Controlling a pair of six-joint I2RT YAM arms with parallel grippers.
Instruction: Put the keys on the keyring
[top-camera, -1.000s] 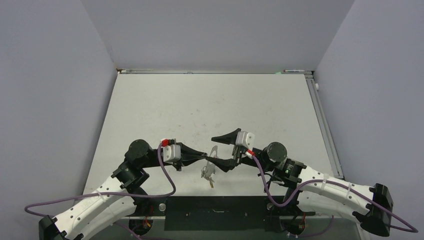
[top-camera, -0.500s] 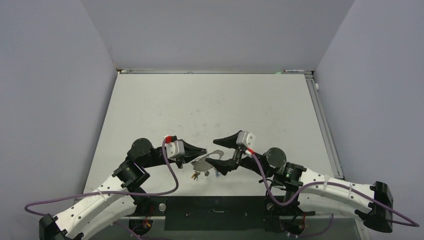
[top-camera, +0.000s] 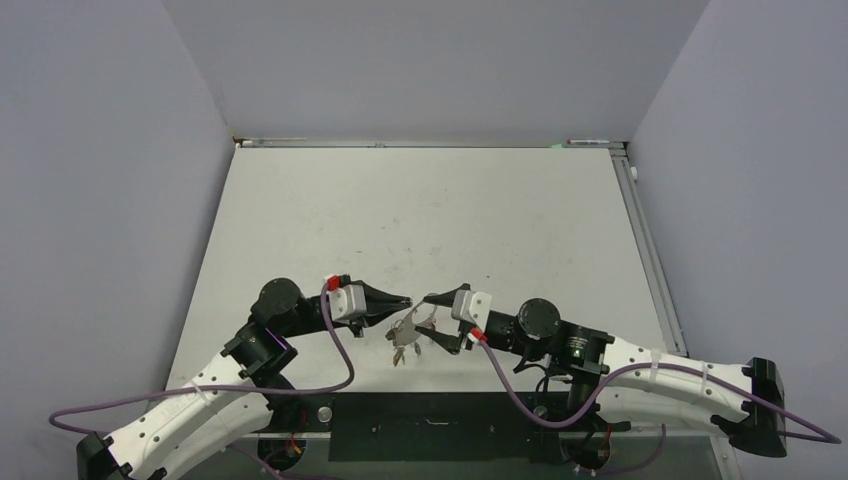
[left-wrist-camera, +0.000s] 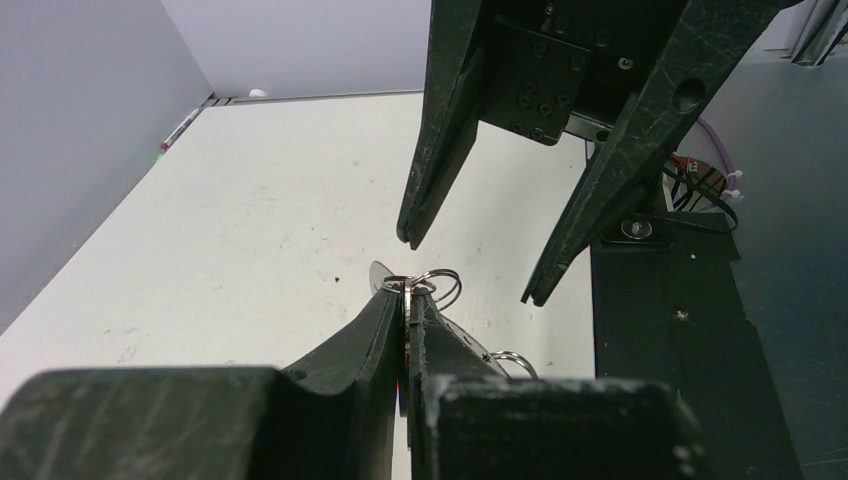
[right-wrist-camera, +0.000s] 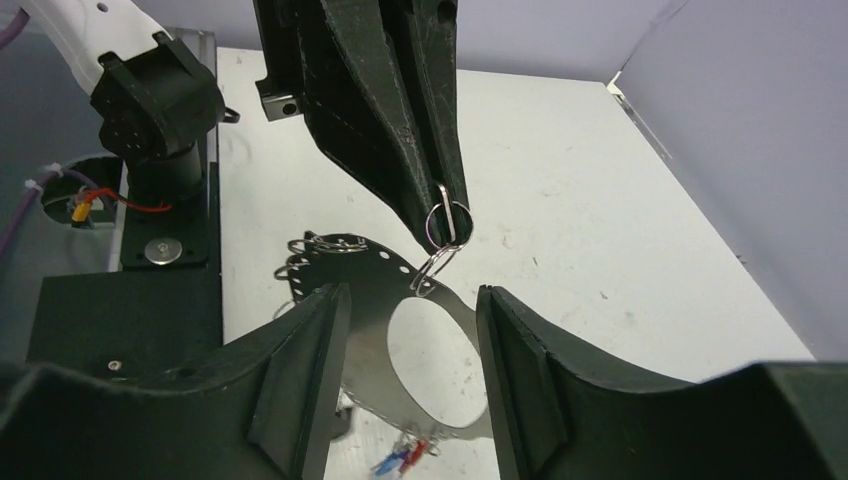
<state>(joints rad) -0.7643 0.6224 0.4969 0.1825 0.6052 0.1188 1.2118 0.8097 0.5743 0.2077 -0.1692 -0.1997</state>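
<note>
Right wrist view: large flat grey metal keyring hoop (right-wrist-camera: 372, 283) is suspended between grippers from small wire split ring (right-wrist-camera: 430, 228), pinched in closed left gripper (right-wrist-camera: 449, 212). Right gripper (right-wrist-camera: 410, 295) is spread, empty. Several small tagged metal keys (right-wrist-camera: 405, 462) are already threaded; task judged near complete.

The white table (top-camera: 420, 210) has small dark marks. A black plate (top-camera: 430, 425) lies at 6 o'clock, and at 1 o'clock perhaps a pen (top-camera: 588, 143).

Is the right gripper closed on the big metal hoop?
No, the right gripper is open with its fingers wide apart; only the left gripper is shut, on a small ring linked to the hoop.
</note>
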